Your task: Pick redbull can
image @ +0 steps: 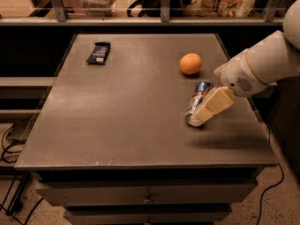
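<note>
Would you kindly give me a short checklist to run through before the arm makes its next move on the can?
1. Can lies on its side on the table: ok.
2. Gripper is at the can, over its near end: ok.
3. Grip on the can is secure: not yet, the gripper is open.
4. Orange sits apart from the can, beyond its far end: ok.
5. Snack bar is far off at the table's far left, out of the way: ok.

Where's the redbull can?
In the camera view the redbull can lies on its side on the table's right half, just nearer than the orange, with the gripper over its near end.
</note>
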Motion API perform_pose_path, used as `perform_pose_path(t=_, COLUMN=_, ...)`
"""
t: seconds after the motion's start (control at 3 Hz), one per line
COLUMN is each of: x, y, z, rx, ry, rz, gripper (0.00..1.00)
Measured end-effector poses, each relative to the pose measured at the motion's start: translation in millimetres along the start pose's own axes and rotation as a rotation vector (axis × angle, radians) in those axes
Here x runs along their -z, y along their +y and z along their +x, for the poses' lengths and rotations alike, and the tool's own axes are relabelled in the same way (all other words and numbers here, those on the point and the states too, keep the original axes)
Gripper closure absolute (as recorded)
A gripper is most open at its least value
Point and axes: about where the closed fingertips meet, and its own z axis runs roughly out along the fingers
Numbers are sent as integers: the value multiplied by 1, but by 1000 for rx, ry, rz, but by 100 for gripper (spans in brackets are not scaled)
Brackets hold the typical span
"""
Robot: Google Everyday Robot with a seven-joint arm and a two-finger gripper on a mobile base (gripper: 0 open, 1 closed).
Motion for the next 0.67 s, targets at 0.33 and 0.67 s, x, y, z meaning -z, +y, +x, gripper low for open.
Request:
perform_pose_path(t=0.33, x=-24, y=-6, z=1, rx=-30, ry=-5, rz=-7, gripper=0)
perform_pose_path(t=0.67, x=-43, y=-8, z=3, rx=-42, ry=7, rz=-24, gripper=0)
